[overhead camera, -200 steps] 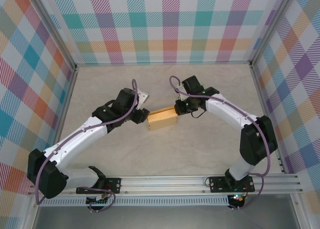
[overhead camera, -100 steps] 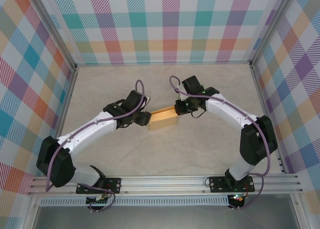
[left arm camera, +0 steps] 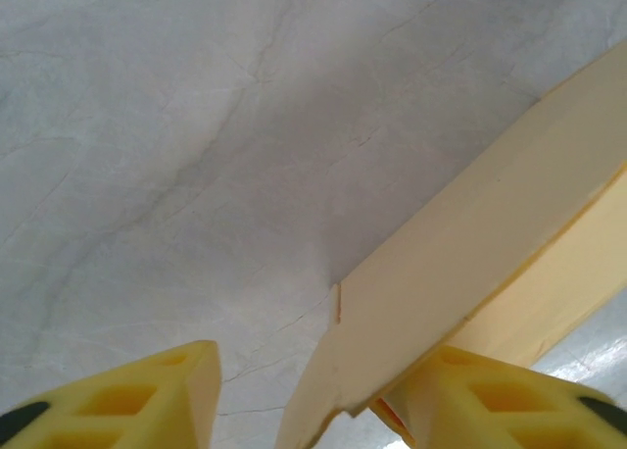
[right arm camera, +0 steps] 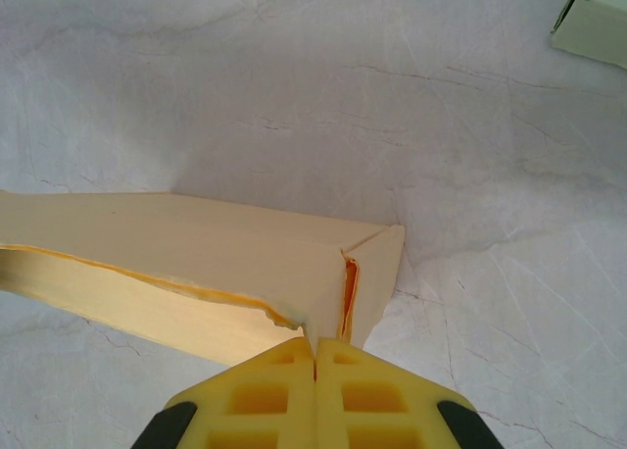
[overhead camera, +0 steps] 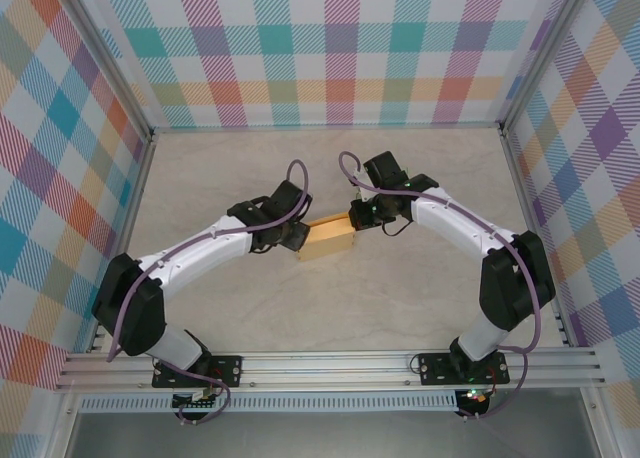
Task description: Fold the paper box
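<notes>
The tan paper box (overhead camera: 328, 240) lies on the marble table, partly folded, between my two grippers. My left gripper (overhead camera: 292, 236) is at the box's left end. In the left wrist view its yellow fingers (left arm camera: 127, 395) stand apart, with a loose flap of the box (left arm camera: 441, 273) between them, against the right finger and away from the left one. My right gripper (overhead camera: 358, 216) is at the box's far right corner. In the right wrist view it (right arm camera: 314, 366) is shut on the thin upper edge of a box wall (right arm camera: 196, 253), next to an open corner seam.
Plaid walls (overhead camera: 330, 48) enclose the table on three sides, and a metal rail (overhead camera: 330, 363) runs along the near edge. A pale object's corner (right arm camera: 593, 23) lies on the table beyond the box in the right wrist view.
My left arm has lowered its gripper at the box's left end, and its jaws have narrowed round the flap. The right arm and the box have not moved.
</notes>
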